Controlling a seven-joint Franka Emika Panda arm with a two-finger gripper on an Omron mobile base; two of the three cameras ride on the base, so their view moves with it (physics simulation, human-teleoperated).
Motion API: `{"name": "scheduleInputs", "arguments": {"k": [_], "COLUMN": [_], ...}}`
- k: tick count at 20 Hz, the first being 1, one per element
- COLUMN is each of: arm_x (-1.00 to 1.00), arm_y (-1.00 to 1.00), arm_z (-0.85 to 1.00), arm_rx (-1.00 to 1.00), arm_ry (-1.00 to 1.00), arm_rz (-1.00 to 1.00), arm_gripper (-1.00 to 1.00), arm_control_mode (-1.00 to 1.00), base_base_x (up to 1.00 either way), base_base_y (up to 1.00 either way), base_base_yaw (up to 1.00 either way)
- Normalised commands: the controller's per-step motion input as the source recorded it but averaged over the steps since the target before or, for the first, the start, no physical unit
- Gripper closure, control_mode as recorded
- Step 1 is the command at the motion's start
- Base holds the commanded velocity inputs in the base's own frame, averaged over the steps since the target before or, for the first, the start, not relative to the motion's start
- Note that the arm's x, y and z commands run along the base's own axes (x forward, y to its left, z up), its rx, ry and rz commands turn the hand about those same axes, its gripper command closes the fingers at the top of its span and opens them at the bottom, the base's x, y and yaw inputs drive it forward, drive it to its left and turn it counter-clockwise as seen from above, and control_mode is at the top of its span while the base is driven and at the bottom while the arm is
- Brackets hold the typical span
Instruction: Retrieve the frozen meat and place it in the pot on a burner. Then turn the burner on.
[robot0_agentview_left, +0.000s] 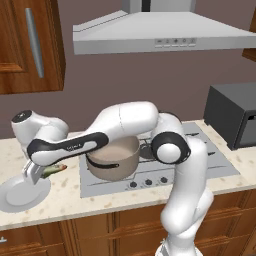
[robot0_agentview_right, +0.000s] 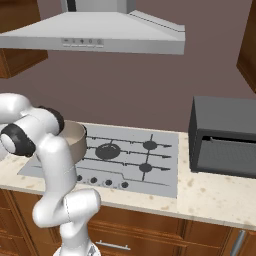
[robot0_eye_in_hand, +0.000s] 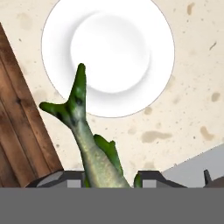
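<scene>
Frozen meat (robot0_eye_in_hand: 89, 144), one slender green-silver fish, sits clamped between my jaws, its long axis running straight out from the gripper (robot0_agentview_left: 37, 174) with the forked tail pointing away, hanging above the white plate (robot0_eye_in_hand: 144, 26). I count one plate and one pot (robot0_agentview_left: 114, 161). From the plate, the pot stands off to the right on the stovetop's (robot0_agentview_right: 150, 165) near left burner, rim up and empty as far as I can see. I judge the carry must go rightward from the plate, over the table (robot0_agentview_left: 65, 192), to the pot.

pot (robot0_agentview_left: 114, 159) beside claw (robot0_agentview_left: 36, 172), hood (robot0_agentview_left: 160, 35) overhead
</scene>
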Motion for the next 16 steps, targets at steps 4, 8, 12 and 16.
{"name": "scheduleInputs", "arguments": {"k": [4,8,12,16], "arm_x": [-0.08,-0.08,-0.1,-0.13], "arm_y": [-0.35,-0.33,-0.33,-0.34], "arm_z": [0.31,0.3,0.18,0.16], "arm_rx": [0.02,0.0,0.0,0.0], "arm_ry": [0.0,0.0,0.0,-0.01], "arm_rz": [0.0,0.0,0.0,0.0], "arm_gripper": [1.0,1.0,1.0,1.0], "arm_control_mode": [-1.0,-1.0,-1.0,-1.0], "base_base_x": [0.0,0.0,0.0,0.0], "base_base_y": [0.0,0.0,0.0,0.0], "base_base_yaw": [0.0,0.0,0.0,0.0]}}
